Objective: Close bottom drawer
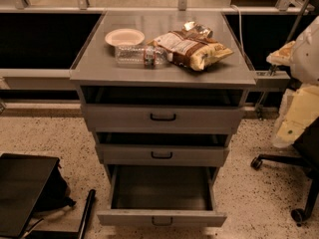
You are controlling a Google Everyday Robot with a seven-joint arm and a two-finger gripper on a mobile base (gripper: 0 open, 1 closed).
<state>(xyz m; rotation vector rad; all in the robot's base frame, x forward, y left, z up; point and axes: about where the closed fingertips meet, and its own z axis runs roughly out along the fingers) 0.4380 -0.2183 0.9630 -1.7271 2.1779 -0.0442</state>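
The bottom drawer (pixel 160 217) is the lowest of three grey drawers in a metal cabinet. It is pulled far out and its deep box is empty; a small black loop handle (pixel 161 221) sits at the centre of its flat front. The middle drawer (pixel 162 155) and the top drawer (pixel 162 117) stand slightly out. Only white segments of my arm (pixel 299 91) and the cream fingers of my gripper show at the right edge, level with the upper drawers and well apart from the cabinet. The gripper is partly in view.
On the cabinet top (pixel 94 66) lie a paper bowl (pixel 124 36), a plastic bottle (pixel 139 56) and a chip bag (pixel 193 49). An office chair base (pixel 299 183) stands at the right. A black bag (pixel 27 193) lies on the floor at the lower left.
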